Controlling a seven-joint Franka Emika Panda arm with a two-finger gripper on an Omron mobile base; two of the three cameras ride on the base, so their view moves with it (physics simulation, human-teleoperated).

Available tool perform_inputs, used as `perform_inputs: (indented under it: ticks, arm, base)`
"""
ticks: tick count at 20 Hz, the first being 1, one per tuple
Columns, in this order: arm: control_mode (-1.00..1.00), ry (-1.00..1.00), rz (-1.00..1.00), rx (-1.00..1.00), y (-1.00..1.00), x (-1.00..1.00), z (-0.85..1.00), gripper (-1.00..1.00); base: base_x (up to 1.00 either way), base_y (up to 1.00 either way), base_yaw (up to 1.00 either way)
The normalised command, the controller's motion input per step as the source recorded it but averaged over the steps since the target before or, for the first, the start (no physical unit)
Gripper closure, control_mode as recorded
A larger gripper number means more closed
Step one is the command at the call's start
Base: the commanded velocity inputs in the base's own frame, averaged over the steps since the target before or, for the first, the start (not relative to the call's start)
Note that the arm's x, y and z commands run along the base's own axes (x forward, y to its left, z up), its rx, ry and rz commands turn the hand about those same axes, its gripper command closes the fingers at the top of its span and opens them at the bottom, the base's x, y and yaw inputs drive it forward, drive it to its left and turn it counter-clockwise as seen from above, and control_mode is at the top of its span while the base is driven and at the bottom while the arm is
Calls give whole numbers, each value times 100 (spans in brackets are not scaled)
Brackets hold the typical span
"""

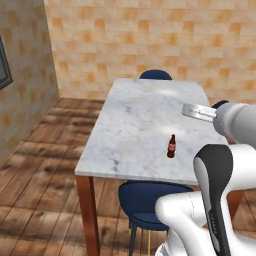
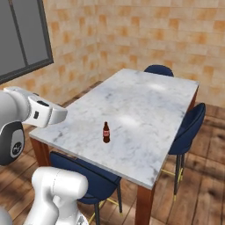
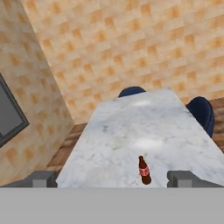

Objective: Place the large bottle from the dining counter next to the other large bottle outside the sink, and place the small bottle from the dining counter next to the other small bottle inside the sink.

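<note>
The jaws stand wide apart and empty above the tabletop (image 3: 131, 127), with the small bottle (image 3: 144, 171) upright ahead and between them, probably lined up for a straight reach to grasp it.

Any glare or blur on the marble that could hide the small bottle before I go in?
Right base view: pale sheen patches on the dining counter beside the small bottle, which reads sharp. Left base view: bottle crisp, a pale sheen patch just behind it. Hand view: bottle clear between the open gripper tips.
</note>
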Motion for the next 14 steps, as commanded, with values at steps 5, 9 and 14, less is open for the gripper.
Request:
perform_inputs:
  ticks: [5,9,14]
  arm:
    - [100,0,0,0,0,0,0,-100]
    - [-100,5,0,0,0,16,0,-100]
    - [-100,6,0,0,0,13,6,-100]
  base:
    - [67,8,-4]
    - [22,0,0]
    - [0,0,0]
